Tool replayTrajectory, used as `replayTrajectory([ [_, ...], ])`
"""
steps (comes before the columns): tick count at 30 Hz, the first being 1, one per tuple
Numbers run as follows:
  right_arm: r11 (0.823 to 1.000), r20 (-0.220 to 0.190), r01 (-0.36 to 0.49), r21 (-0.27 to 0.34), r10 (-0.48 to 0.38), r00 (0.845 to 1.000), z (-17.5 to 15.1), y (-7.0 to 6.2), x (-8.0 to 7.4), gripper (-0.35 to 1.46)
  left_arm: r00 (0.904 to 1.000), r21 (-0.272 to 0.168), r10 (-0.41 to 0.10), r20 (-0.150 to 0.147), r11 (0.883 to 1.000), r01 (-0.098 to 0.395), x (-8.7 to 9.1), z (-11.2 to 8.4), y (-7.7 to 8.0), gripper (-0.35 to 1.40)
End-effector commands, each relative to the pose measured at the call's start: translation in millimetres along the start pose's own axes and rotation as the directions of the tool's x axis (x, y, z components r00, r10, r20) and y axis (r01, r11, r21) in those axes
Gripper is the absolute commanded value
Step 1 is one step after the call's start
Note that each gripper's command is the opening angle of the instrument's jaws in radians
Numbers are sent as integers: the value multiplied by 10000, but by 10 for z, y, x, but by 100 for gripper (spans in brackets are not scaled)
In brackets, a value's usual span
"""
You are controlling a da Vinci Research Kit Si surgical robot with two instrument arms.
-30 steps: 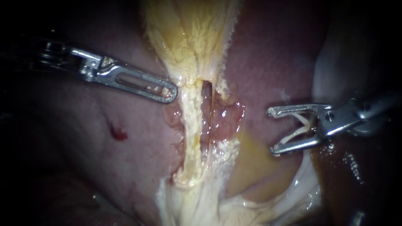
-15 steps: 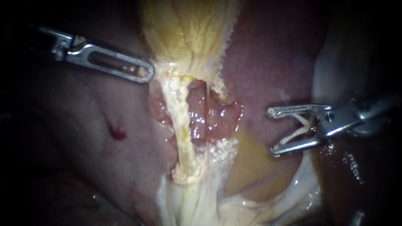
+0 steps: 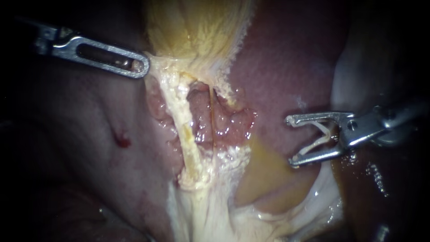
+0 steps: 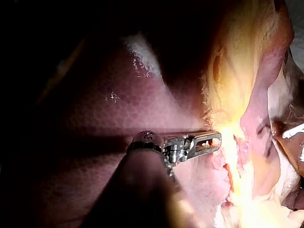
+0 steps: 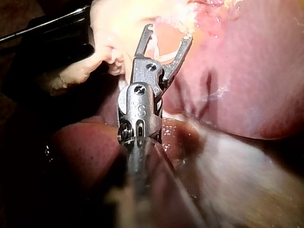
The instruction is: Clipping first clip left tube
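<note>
My left instrument (image 3: 141, 66) has its jaws closed on the gallbladder's (image 3: 197, 31) pale lower edge, stretching it toward the liver's (image 3: 286, 62) left side. The left tube (image 3: 188, 139) stands taut below the gallbladder, with a gap along its right side. My right instrument (image 3: 290, 140) hangs well apart to the right, jaws spread and gripping a clip (image 3: 318, 143), with bare liver between it and the tube.

left instrument (image 3: 142, 67) shaft: in dark | gallbladder (image 3: 197, 31): top cut off | right instrument (image 5: 168, 34) shaft: blurred | clip (image 3: 316, 143): too small for detail
</note>
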Motion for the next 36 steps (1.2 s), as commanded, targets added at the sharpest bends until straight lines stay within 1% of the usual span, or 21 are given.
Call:
replayTrajectory([
  [1, 10000, 6, -4, -10, 4, 10000, 1, 0, 1, 50, 10000, -29, 10, 4, 10000, -10, 2, 2, 1, -35],
  [7, 9999, 22, -114, -111, 115, 9999, 19, -1, 6, 50, 10000, -91, 17, 52, 10000, -17, 5, 7, 1, -35],
  [12, 9995, -203, -251, -211, 246, 9995, 41, 1, 11, 50, 10000, -60, 24, 26, 10000, -23, 8, 11, -2, -35],
  [16, 9992, -260, -354, -183, 349, 9991, 62, 3, 14, 50, 10000, -34, 23, 5, 10000, -23, 9, 14, -4, -35],
  [26, 9977, -295, -676, 63, 678, 9973, 123, 2, 13, 50, 10000, -6, 30, -18, 10000, -30, 10, 18, -4, -35],
  [29, 9970, -285, -767, 107, 770, 9966, 137, 4, 12, 50, 10000, -7, 29, -17, 10000, -29, 10, 18, -5, -35],
  [36, 9939, -328, -1093, 158, 1097, 9934, 157, 9, 12, 50, 10000, -9, 27, -15, 10000, -27, 10, 18, -5, -35],
])
